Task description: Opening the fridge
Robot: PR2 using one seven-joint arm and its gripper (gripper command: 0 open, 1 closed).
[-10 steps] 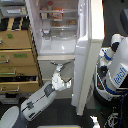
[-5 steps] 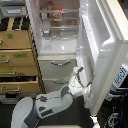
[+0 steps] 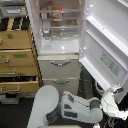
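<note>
Item: we log the robot's white-and-grey gripper low at the exterior view's right, beneath the door's bottom edge; we cannot tell its opening or any hold. Above it, the tall white fridge: upper door swung wide right, lit shelves exposed, two lower drawers closed, beside a tan wooden drawer cabinet

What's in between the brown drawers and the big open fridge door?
In the exterior view, the fridge's open shelves and two lower drawers sit between the wooden cabinet and the open door.
</note>
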